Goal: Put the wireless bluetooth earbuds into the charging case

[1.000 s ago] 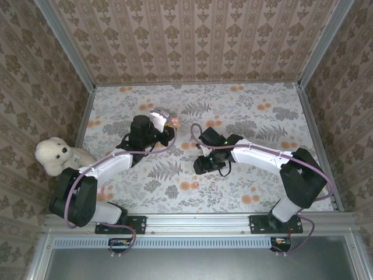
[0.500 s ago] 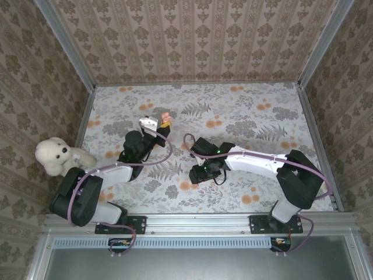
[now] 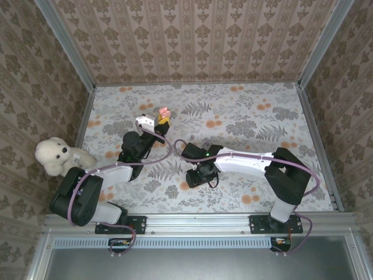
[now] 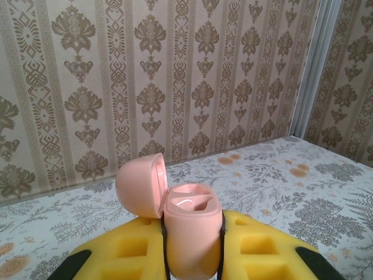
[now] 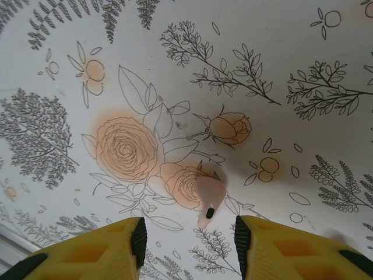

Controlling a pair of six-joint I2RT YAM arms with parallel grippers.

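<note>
While left gripper (image 4: pixel 192 248) clamps the open-lidded pink charging case (image 4: pixel 192 219) | right gripper (image 5: pixel 187 239) jaws apart above pink earbud (image 5: pixel 208 198) on floral table (image 5: pixel 291 70)

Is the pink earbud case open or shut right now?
Open: the case has its lid tipped back to the left, and its inside shows.

My left gripper (image 4: pixel 192 256) clamped tight, held high, tilted up and forward. My right gripper (image 5: pixel 187 239) jaws apart, pointing straight down, arm reaching low leftward.
</note>
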